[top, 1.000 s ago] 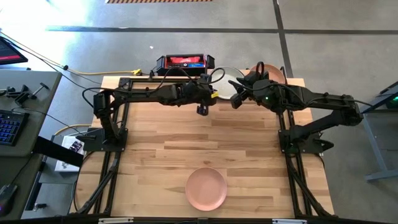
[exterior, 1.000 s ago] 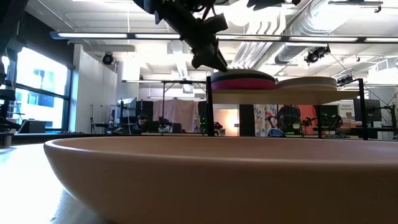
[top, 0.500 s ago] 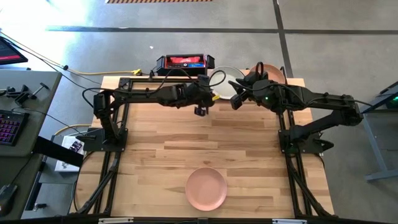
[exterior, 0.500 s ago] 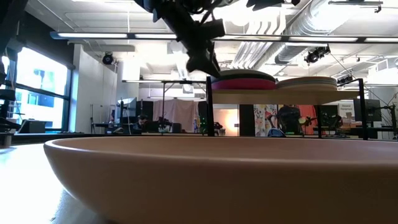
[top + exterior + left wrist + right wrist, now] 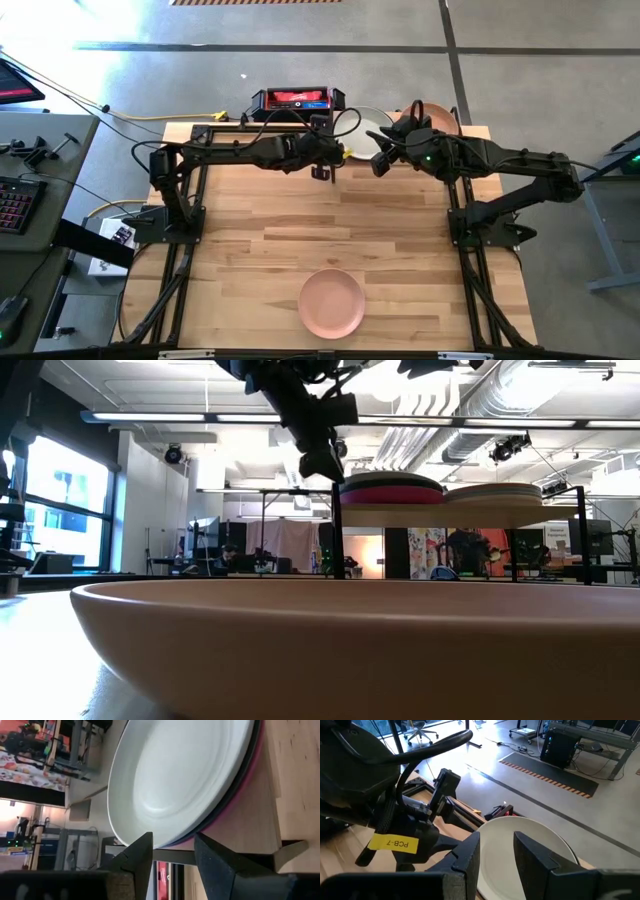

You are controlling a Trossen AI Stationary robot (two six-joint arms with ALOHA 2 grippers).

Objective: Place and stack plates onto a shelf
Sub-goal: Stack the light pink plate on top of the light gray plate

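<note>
Shelf (image 5: 440,510): I see two stacks on it, at the table's far edge.
Left stack: light grey plate (image 5: 362,130) on top, dark and magenta plates beneath.
Right stack: brown plate (image 5: 437,118) on top.
Left to do: I reckon one peach plate (image 5: 331,303), lying near the table's front edge.
Left gripper (image 5: 321,172): fingers apart, empty, just off the shelf.
Right gripper (image 5: 381,162): partly open, empty, over the shelf.

A red-and-black case (image 5: 297,99) lies beyond the table; a keyboard (image 5: 14,205) sits left.

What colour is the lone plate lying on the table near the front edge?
Peach-pink plate, seen best in the high view.
</note>
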